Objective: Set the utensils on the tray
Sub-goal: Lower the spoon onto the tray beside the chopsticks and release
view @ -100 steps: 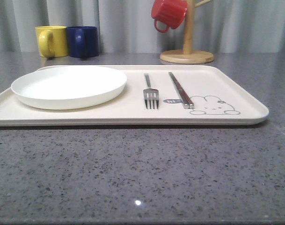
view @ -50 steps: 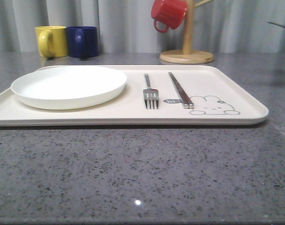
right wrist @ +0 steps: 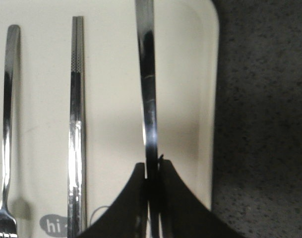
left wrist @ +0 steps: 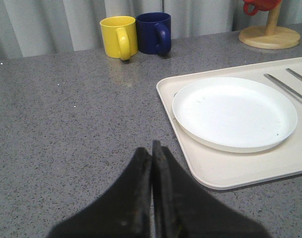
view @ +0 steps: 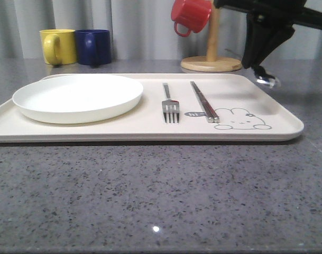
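Observation:
The cream tray (view: 150, 127) lies across the table and carries a fork (view: 170, 105) and a pair of chopsticks (view: 204, 101) side by side near the rabbit drawing. My right gripper (view: 258, 66) hangs above the tray's far right part, shut on a silver spoon (view: 267, 80) whose bowl points down. From the right wrist view, the spoon handle (right wrist: 148, 99) runs out from the shut right gripper (right wrist: 152, 166), over the tray (right wrist: 190, 74), beside the chopsticks (right wrist: 76, 124) and the fork (right wrist: 7, 124). My left gripper (left wrist: 151, 148) is shut and empty over the grey table, left of the tray (left wrist: 225, 171).
A white plate (view: 79, 97) fills the tray's left half. Behind the tray stand a yellow mug (view: 57, 46) and a blue mug (view: 93, 46). A wooden stand (view: 211, 63) with a hanging red mug (view: 191, 16) is at the back right, close to my right arm.
My right arm has come in from the upper right with the spoon and now hangs over the tray's far right part. Fork, chopsticks and plate have not moved.

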### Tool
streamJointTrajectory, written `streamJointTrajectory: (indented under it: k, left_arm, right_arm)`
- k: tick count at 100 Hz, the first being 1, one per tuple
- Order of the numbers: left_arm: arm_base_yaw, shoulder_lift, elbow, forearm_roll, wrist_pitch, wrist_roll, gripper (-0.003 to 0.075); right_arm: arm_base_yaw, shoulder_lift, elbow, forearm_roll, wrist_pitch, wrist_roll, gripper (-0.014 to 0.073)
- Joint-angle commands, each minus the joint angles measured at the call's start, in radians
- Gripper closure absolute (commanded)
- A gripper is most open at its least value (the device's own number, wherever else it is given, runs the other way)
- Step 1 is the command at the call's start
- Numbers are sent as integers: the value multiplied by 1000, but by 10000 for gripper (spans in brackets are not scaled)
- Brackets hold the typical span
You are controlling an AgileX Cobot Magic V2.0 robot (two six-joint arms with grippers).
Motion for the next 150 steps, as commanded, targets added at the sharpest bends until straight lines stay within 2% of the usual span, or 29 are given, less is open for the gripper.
streamJointTrajectory:
  k: [1,22,47,54,71,82,100,107,112,129,150]
  left_arm:
    - [-5,12,-23,-10,-77,-8,739]
    - [-5,12,-23,-10,-77,-8,739]
    - [-5,12,-23,-10,-77,-8,739]
    - [-5,12,-23,-10,-77,-8,739]
    - [-5,12,-23,-10,-77,-8,739]
    - [-5,12,-23,-10,-77,-8,739]
    - [-5,12,-23,-10,-77,-8,739]
    - [-5,12,-23,-10,-77,-8,739]
    - [-5,12,-23,-10,-77,-8,739]
    - [-5,12,-23,-10,-77,-8,739]
    - [-5,12,-23,-10,-77,-8,739]
  right_arm:
    - [11,-24,-24,10,-54,32,674]
    - [15,20,-24,10,-57,82,674]
    - [15,36,-24,10,-54,83,653]
    - [15,36,-24,10,-54,83,587]
    - [15,36,-24,9,-63,83,326]
    - [15,34,-25,9,-68,83,265]
    - [15,-4,-25,6,-70,83,268]
    - [15,-33,-25,-17,-71,83,298]
    - [15,-56,-25,-45,-71,83,362]
    - [10,-133,-23,-116,-44,83,681]
    - [-21,-249,40,-197,-32,83,668]
